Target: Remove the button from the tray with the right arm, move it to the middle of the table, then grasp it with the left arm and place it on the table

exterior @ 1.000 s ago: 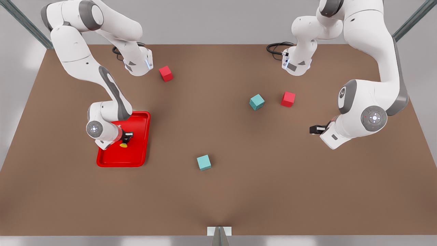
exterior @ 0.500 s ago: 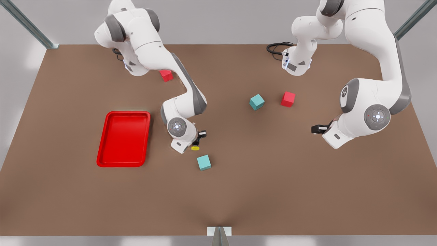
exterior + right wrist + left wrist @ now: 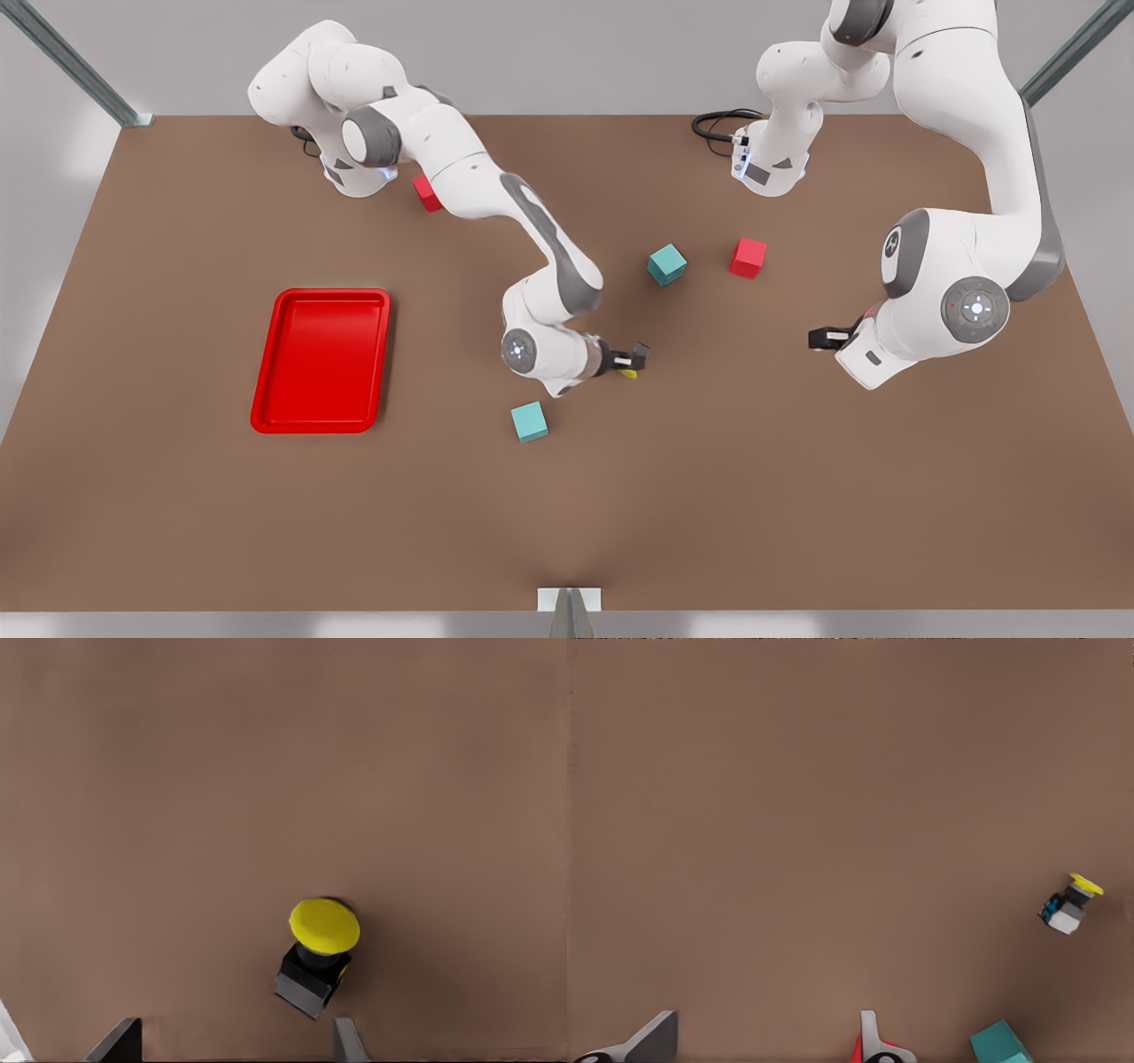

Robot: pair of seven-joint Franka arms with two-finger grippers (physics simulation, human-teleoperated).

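Note:
The button has a yellow cap and a grey-and-black body, and it sits near the middle of the brown table. In the right wrist view the button lies tipped on the brown surface just beyond my right gripper. That gripper is open, its fingers set wider than the button and not touching it. In the front view the right gripper is right beside the button. The red tray is at the front view's left with nothing in it. My left gripper waits open at the right, and the button is in its view.
One teal cube lies close to the right arm's wrist. Another teal cube and a red cube sit between the two arms. A second red cube is partly hidden behind the right arm at the back.
The right arm swung from the tray to the table's middle, carrying the button along. Its fingers now stand apart from the button. The left arm has barely moved.

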